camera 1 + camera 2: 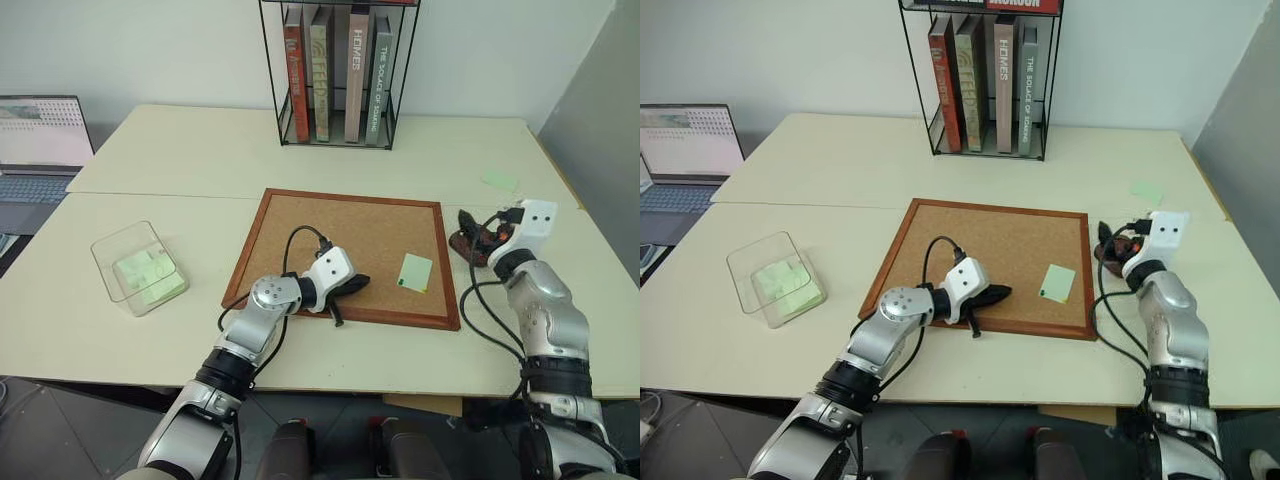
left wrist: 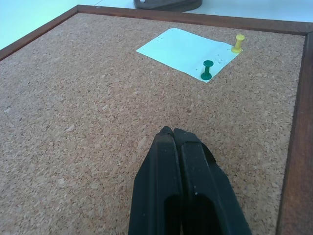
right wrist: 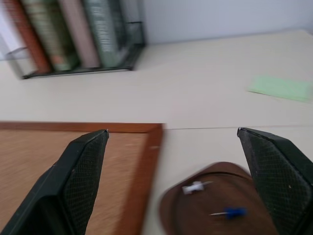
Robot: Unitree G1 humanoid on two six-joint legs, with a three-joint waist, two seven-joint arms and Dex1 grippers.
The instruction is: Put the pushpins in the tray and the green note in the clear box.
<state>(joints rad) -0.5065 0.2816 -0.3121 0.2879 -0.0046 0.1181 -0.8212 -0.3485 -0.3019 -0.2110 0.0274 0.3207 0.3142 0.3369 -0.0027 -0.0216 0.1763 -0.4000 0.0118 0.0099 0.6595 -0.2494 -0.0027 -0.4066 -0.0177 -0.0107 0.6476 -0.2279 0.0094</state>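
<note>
The green note (image 1: 415, 271) lies on the cork board's right part, held by a green pushpin (image 2: 207, 70) and a yellow pushpin (image 2: 238, 43) along one edge. My left gripper (image 2: 172, 131) rests shut and empty on the cork, a little short of the note. To the right of the board sits the brown tray (image 3: 220, 200), with a white pin (image 3: 194, 187) and a blue pin (image 3: 230, 212) in it. Above the tray hovers my right gripper (image 3: 172, 130), open with nothing between its fingers. The clear box (image 1: 140, 266) stands at the left and holds pale green notes.
The wood-framed cork board (image 1: 300, 215) fills the table's middle. A black wire book rack (image 1: 338, 70) stands at the back. A laptop (image 1: 40, 150) sits at the far left. Another pale green note (image 1: 500, 180) lies at the back right.
</note>
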